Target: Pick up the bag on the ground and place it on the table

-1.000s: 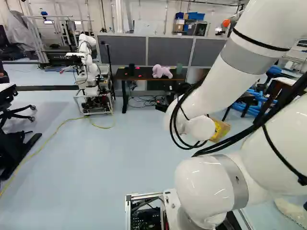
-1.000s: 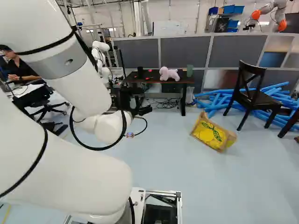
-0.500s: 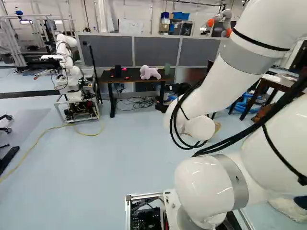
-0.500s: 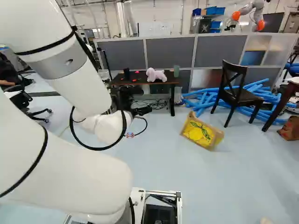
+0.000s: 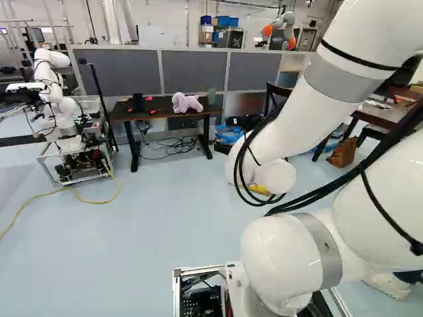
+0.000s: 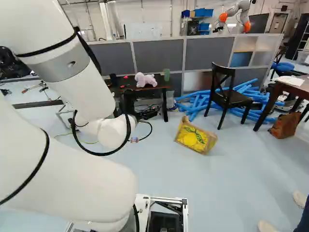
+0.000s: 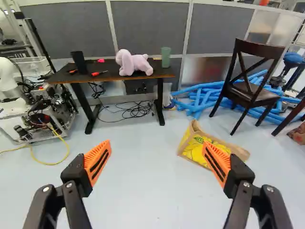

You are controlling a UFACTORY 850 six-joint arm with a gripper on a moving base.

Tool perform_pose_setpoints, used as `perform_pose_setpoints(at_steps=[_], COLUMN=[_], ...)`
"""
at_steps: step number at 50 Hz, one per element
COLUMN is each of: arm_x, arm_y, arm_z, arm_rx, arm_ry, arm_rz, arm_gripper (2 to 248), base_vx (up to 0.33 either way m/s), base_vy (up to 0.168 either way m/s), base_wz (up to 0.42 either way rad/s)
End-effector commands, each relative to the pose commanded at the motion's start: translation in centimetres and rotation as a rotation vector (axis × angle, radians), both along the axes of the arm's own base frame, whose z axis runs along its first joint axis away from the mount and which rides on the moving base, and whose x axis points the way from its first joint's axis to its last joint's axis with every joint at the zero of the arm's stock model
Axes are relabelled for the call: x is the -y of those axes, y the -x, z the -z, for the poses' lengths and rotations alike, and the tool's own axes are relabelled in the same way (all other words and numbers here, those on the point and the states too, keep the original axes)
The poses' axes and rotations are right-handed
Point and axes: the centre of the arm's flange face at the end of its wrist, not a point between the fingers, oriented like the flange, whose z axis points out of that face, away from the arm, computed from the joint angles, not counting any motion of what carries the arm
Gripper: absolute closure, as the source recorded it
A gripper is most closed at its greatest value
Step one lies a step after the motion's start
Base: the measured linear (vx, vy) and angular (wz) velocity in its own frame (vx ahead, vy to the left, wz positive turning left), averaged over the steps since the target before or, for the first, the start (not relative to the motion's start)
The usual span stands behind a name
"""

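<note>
Wrist view, and here's my end effector (image 7: 157,143), fingers spread wide, orange pads apart, nothing between them. Out ahead on the floor, over toward my right finger, lies the target: a tan bag with a bold yellow printed side (image 7: 196,147), tipped over, well clear of my pads. So this is the approach, I'd say, with the grasp and the carry both to come.

First job: get closer and swing rightward until that bag sits centred between the fingers, not out past the right one. Leave them spread on the way in. Then go low and slow, one finger to each side of a raised edge or fold; I can't make out any handles from here. Bite deep enough, because soft sides like these may crumple or slide off a shallow pinch. Stay off the floor with the tips, and don't shove the bag along toward the blue foam tubes (image 7: 202,99) or the dark wooden chair (image 7: 255,93) beyond it.

Likely drop-off, farther ahead and slightly left of my end effector: the dark-topped table (image 7: 162,73), carrying a pale pink plush animal (image 7: 135,63) and a green tumbler (image 7: 166,56). Lift well above that edge later, or the bag's hanging part could sweep them. And ignore the reddish-brown bag (image 6: 285,125), farther off to my right; yellow looks like the one.
</note>
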Motion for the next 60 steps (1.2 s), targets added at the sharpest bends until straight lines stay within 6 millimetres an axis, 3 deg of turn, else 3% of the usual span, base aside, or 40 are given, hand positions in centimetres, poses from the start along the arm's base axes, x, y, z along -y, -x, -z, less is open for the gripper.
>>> perform_pose_setpoints(at_steps=[60], arm_x=[0.0], arm_y=[0.0], arm_z=[0.0], arm_rx=[0.0], arm_ry=[0.0], arm_rz=[0.0], arm_gripper=[3], base_vx=[0.164], base_vy=[-0.103], base_wz=[-0.004])
